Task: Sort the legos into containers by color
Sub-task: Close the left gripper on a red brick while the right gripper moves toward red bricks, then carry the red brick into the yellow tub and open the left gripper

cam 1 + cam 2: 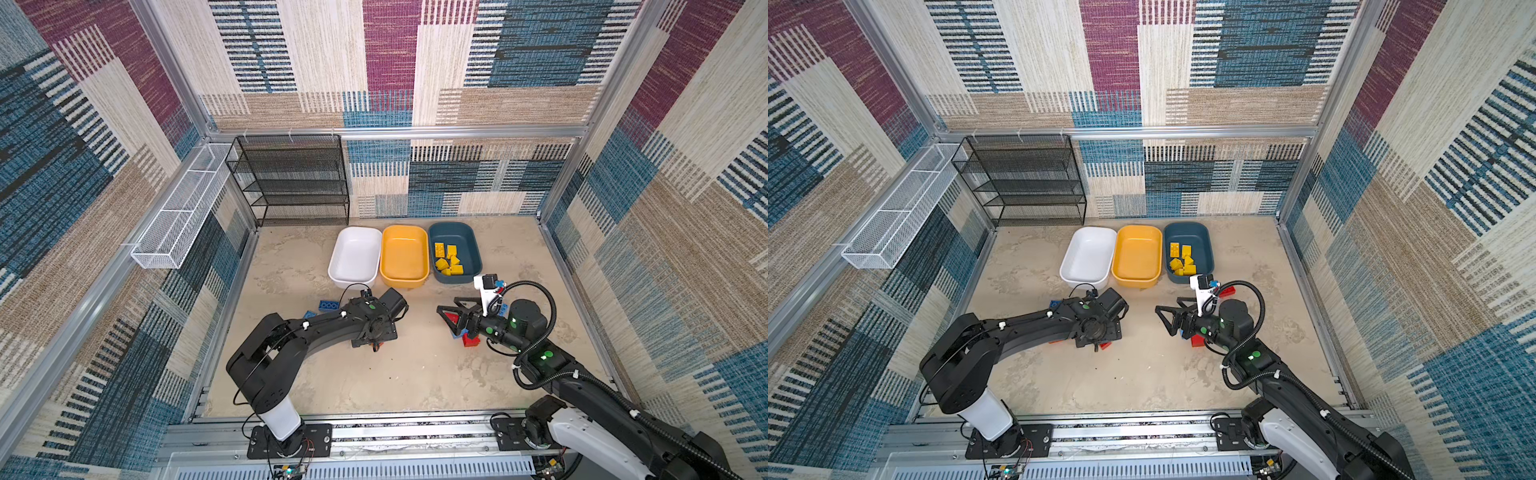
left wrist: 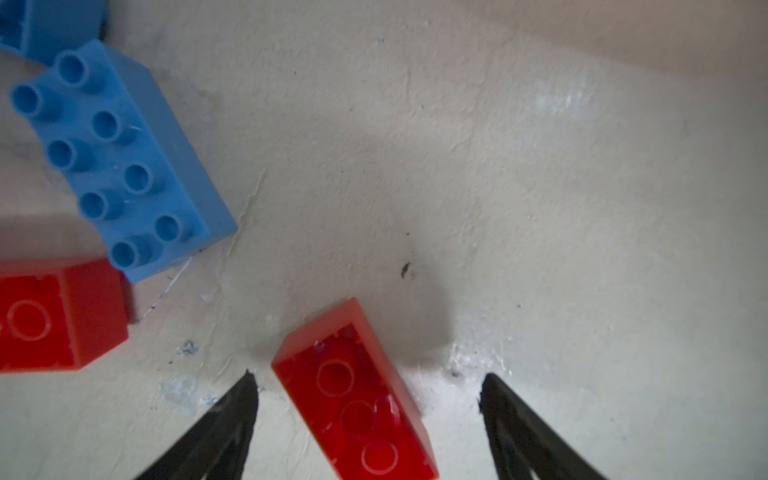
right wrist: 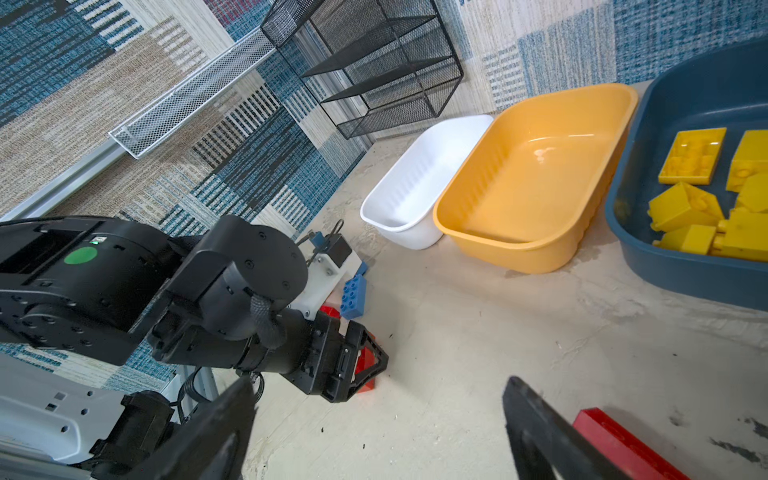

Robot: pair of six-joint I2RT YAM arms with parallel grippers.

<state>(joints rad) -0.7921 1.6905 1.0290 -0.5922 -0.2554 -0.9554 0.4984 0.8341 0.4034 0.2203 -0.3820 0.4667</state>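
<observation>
My left gripper points down at the floor, open, with a red lego lying loose between its fingers. A blue lego and another red lego lie beside it. My right gripper hovers open and empty over bare floor, a red lego just outside one finger. At the back stand the white container, the yellow-orange container and the teal container. Several yellow legos lie in the teal one; the other two hold nothing. In both top views the grippers face each other mid-floor.
A black mesh rack stands in the back left corner and a white wire basket hangs on the left wall. Blue legos lie behind the left arm. Red and blue legos lie under the right wrist.
</observation>
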